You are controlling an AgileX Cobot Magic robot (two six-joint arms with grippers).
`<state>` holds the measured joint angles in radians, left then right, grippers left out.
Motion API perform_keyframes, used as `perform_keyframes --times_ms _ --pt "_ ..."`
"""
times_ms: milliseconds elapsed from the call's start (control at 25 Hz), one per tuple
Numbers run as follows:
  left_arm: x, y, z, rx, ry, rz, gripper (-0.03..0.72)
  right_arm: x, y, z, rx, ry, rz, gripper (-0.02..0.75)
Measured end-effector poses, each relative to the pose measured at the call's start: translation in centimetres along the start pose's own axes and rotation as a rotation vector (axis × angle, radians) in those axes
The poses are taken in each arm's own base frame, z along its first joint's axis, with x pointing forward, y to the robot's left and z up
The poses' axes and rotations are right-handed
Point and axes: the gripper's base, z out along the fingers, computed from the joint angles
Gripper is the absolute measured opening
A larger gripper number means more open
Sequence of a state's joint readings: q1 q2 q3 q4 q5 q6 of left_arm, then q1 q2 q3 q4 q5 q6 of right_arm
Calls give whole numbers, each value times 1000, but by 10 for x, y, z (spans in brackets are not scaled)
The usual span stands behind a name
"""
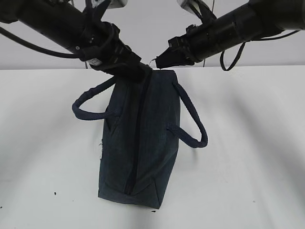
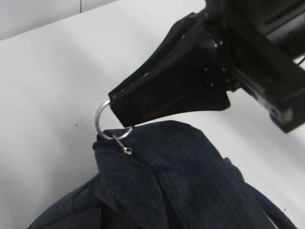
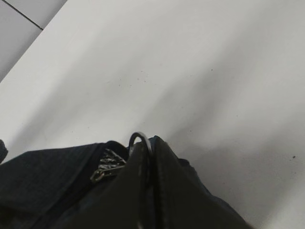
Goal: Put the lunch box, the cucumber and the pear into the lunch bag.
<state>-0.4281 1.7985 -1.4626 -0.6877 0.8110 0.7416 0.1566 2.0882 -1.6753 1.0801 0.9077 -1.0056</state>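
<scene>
The dark navy lunch bag (image 1: 143, 138) is held up by its far end over the white table with its zipper line running from the near end to the far end. My right gripper (image 1: 159, 61) is shut on the metal ring pull (image 1: 153, 62) at the bag's far end. The ring also shows in the left wrist view (image 2: 100, 117) and between my shut right fingers (image 3: 164, 181) in the right wrist view (image 3: 138, 136). My left gripper (image 1: 143, 71) presses into the fabric at the same far end and seems shut on it; its fingers are hidden. The lunch box, cucumber and pear are out of view.
Two padded loop handles splay out, one to the left (image 1: 90, 107) and one to the right (image 1: 193, 126). The white table (image 1: 248, 143) surrounds the bag, with a pale wall behind. Both arms meet above the bag's far end.
</scene>
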Motion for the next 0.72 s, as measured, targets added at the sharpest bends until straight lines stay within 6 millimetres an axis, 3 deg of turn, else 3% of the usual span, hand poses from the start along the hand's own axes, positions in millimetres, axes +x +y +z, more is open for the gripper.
perform_keyframes --times_ms 280,720 --pt "-4 -4 -6 45 22 38 3 2 -6 -4 -45 -8 47 6" --pt "-7 -6 -12 58 51 73 3 -13 -5 -14 -84 -48 30 6"
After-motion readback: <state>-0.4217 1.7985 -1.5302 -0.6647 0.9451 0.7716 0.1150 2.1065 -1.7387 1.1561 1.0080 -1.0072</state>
